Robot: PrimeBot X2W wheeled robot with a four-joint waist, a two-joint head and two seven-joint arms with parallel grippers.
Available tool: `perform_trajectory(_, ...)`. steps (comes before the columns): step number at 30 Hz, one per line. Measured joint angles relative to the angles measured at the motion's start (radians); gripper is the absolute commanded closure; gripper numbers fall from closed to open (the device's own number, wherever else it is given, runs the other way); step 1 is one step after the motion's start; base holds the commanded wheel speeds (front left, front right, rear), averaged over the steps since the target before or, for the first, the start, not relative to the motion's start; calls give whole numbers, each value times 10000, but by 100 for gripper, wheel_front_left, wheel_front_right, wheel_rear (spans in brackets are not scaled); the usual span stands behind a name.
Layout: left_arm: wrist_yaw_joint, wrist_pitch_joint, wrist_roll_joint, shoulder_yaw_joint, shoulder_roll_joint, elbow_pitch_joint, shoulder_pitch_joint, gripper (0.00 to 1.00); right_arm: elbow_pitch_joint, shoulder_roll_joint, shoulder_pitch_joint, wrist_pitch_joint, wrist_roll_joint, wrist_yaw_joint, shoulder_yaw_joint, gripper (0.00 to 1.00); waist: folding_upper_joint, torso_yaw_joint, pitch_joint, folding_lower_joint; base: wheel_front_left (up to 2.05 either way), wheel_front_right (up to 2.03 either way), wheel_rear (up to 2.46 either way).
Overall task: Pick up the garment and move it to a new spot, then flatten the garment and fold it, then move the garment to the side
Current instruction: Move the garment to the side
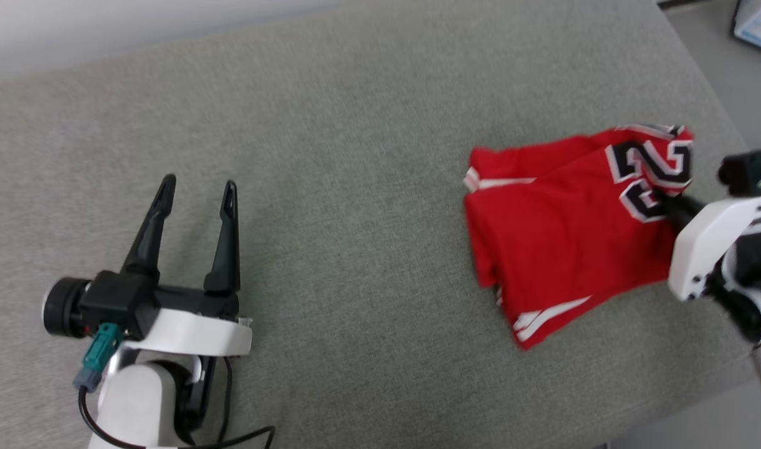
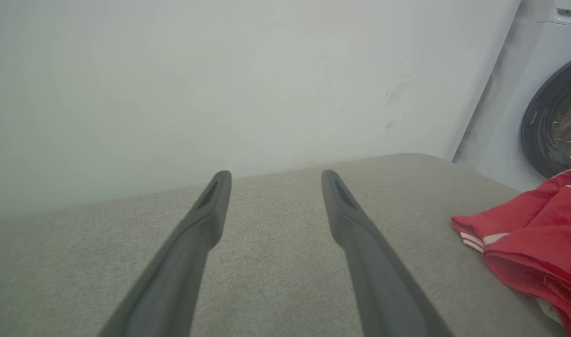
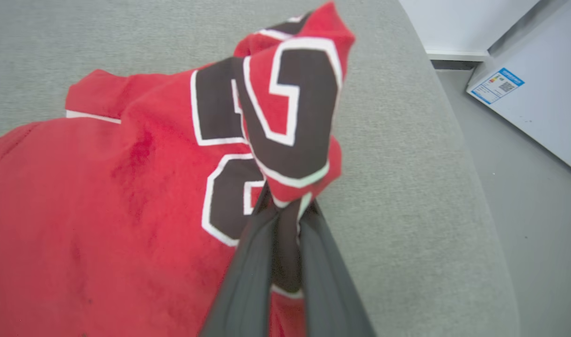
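**Here, a garment pinched near the right edge**

Plainly, we cannot see all of it. The garment [image 1: 555, 237] lies bunched and folded on the right part of the grey cloth-covered surface [image 1: 355, 125], close to its right edge. The right wrist view cuts it off at the left and bottom, and the left wrist view cuts it off at the right. Of the black, white-edged lettering we read only a "2" and part of a second digit; the rest is folded under or turned away. White stripe trim shows at two edges.

The right gripper [image 3: 285, 206] has its jaws drawn close together on a fold of the numbered part, and a peak of red cloth stands up beyond the fingers. Their tips are buried in the fabric, so we cannot make them out. In the head view that arm is clipped by the right edge and slightly blurred.

The left gripper [image 1: 199, 184] hangs over the bare left part of the surface, jaws wide and holding nothing, well apart from the garment.

Beyond the surface, by the pale wall [image 2: 220, 70], stands a washing machine [image 2: 554, 121], cut off at the right. Its round dark door shows a drum, but we cannot tell what lies inside. On the floor [image 3: 524, 210] sits a white box [image 3: 538, 107] with a blue label too small to read.
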Motion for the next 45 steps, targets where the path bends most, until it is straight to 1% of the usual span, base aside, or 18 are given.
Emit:
perform_trajectory(5, -67, 119, 182, -305, 368, -399, -620, 0, 732, -508, -1028, -303, -932, 2, -673, 100, 0, -251, 1018, 1, 0, 0, 0)
perform_trajectory(11, -123, 493, 309, -617, 727, -1162, -1336, 0, 1624, -1208, -1882, -750, -1894, 2, -1992, 100, 0, -163, 2118, 2, 0, 0, 0)
perform_trajectory(17, -142, 769, 330, -811, 984, -1728, -1825, 0, 2393, -1340, -2604, -1244, -2568, 4, -3260, 100, 0, 132, 2983, 2, 0, 0, 0)
perform_trajectory(22, -144, 853, 341, -920, 1078, -1929, -2000, 0, 3101, -1058, -2893, -1588, -3055, 2, -3923, 100, 0, 418, 3424, 2, 0, 0, 0)
perform_trajectory(23, -144, 853, 341, -932, 1085, -1937, -2011, 0, 3219, -955, -2930, -1664, -3108, 2, -4010, 79, 0, 466, 3473, 1, 0, 0, 0)
perform_trajectory(24, -144, 855, 339, -943, 1095, -1937, -2023, 0, 3317, -872, -2943, -1772, -3208, 2, -4077, 41, 0, 505, 3509, 1, 0, 0, 0)
perform_trajectory(25, -142, 853, 339, -959, 1093, -1939, -2031, 0, 3434, -863, -2954, -1891, -3423, 2, -4121, 0, 0, 539, 3536, 2, 0, 0, 0)
perform_trajectory(27, -117, 853, 307, -965, 1074, -1908, -2033, 0, 3599, -815, -2994, -2157, -3599, 2, -4320, 0, 0, 593, 3550, 1, 0, 0, 0)
perform_trajectory(30, -75, 817, 286, -986, 1051, -1756, -2033, 0, 3670, -777, -3009, -2661, -4203, 2, -4748, 0, 0, 649, 3459, 1, 0, 0, 0)
perform_trajectory(34, -17, 639, 167, -1028, 947, -1429, -1958, 0, 3396, -698, -2940, -3452, -5001, 2, -5444, 0, 0, 739, 3156, 0, 0, 0, 0)
perform_trajectory(37, 71, 472, 50, -1058, 790, -1081, -1748, 0, 3097, -493, -2633, -3852, -5405, 4, -5793, 0, 0, 838, 2785, 1, 0, 0, 0)
perform_trajectory(41, 217, 268, -71, -1066, 575, -619, -1418, 0, 2704, -111, -2060, -4255, -5450, 2, -5960, 0, 1, 971, 2124, 0, 0, 0, 0)
perform_trajectory(45, 316, 128, -236, -1037, 397, -196, -978, 0, 2180, 385, -1261, -4604, -5292, 2, -5797, 0, 0, 1093, 1389, -1, 0, 0, 0)
